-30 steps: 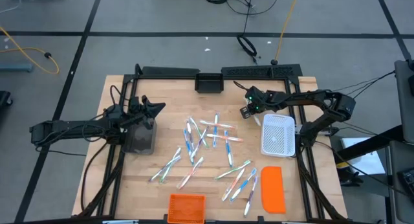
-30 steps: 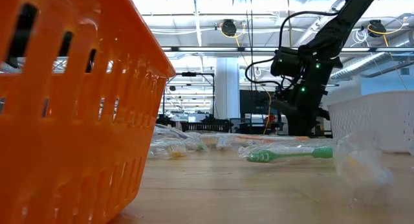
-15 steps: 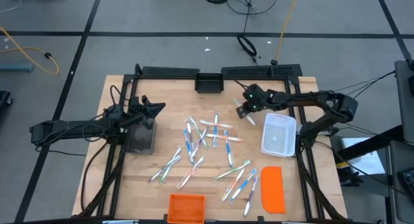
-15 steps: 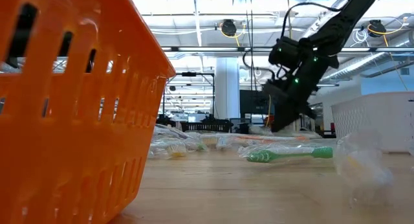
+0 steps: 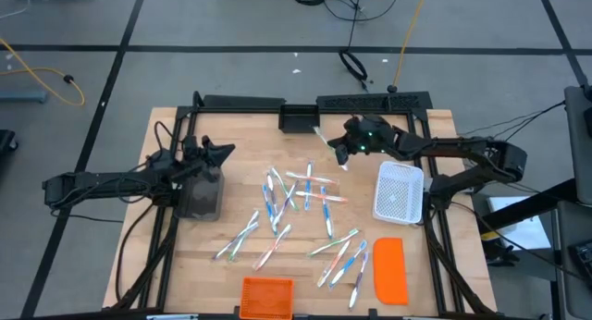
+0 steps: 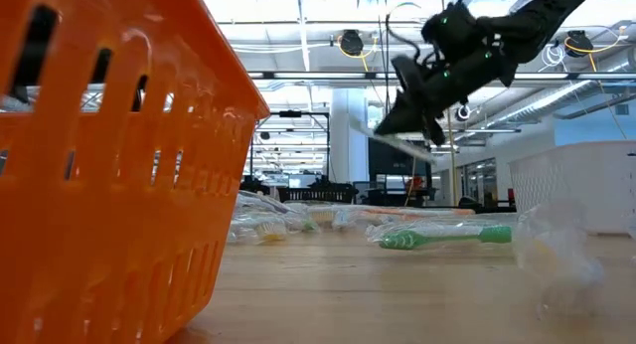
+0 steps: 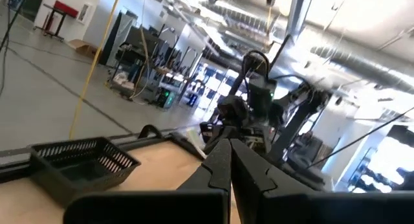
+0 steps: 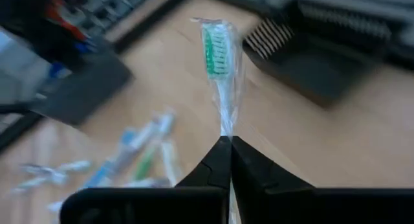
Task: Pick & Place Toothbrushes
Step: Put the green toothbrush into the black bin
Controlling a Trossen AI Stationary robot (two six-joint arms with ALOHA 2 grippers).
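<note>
Several wrapped toothbrushes [image 5: 298,204] lie scattered on the middle of the wooden table; the low view shows a green one [image 6: 444,237] lying flat. My right gripper [image 5: 339,153] hangs above the table's far middle, shut on one toothbrush [image 8: 218,62] with green bristles in a clear wrapper. My left gripper [image 5: 228,152] is shut with nothing between its fingers, above the far edge of a dark grey bin [image 5: 199,198] at the table's left. My right gripper pinches the toothbrush's thin handle [image 8: 225,132] between its two fingertips, some way behind the head. The fingers come from the table's right, slanting slightly down, and lie across the brush. The brush [image 6: 393,140] is lifted clear of the table and tilted.
A white mesh basket [image 5: 399,192] stands at the right, with a flat orange lid [image 5: 389,269] nearer the front. An orange basket [image 5: 267,297] sits at the near edge and fills the low view's left. A black bin [image 5: 299,118] stands at the far edge.
My right gripper has risen and moved toward the table's left and far edge. It has tipped from pointing down to a slant. The toothbrush it holds has come up with it, clear of the table.
</note>
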